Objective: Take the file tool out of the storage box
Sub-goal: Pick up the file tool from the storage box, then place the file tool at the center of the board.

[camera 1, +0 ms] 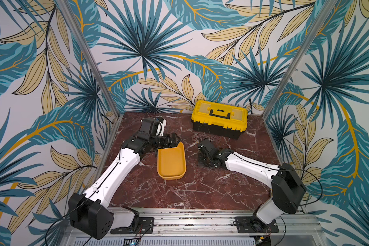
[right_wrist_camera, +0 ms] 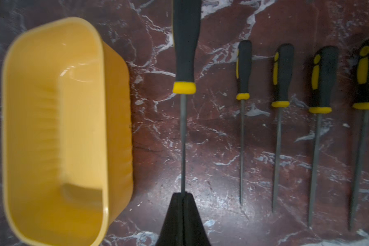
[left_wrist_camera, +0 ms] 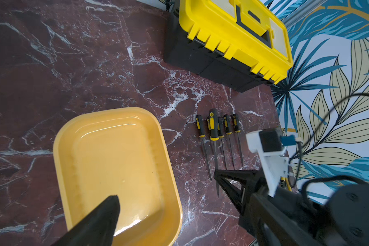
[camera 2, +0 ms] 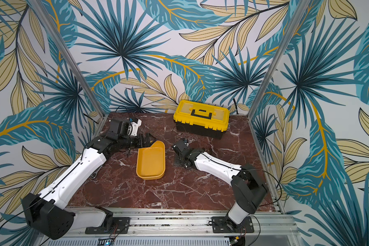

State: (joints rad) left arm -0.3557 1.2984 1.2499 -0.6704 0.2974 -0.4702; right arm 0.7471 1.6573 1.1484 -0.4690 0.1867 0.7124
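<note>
File [right_wrist_camera: 183,132] is clear of the box, hanging between it and the loose row, pinched by its metal shank. Starting left: the left claw [camera 1: 176,138] gapes fully wide, nothing in it, at the far end of the box [camera 1: 172,166], one finger [left_wrist_camera: 102,217] hovering over the box's bare floor. A careless sweep there would shunt the light box across the table [camera 1: 200,191]. Next, the right claw [right_wrist_camera: 182,194], clamped tight on that thin shank down near the tip. That's the worry: the heavy handle sits far from the grip, so the file could swivel or slide through the jaws and drop. Lower it crooked and it lands on the nearest of the five loose files [right_wrist_camera: 244,70], scattering the row. Toolbox [camera 1: 219,119] at the back, well apart, no threat. Hard to see: in both top views the right wrist covers the file entirely; the handle's butt and the last loose file are cut off in the right wrist view; and whether the file touches the table I can't tell, probably just above
</note>
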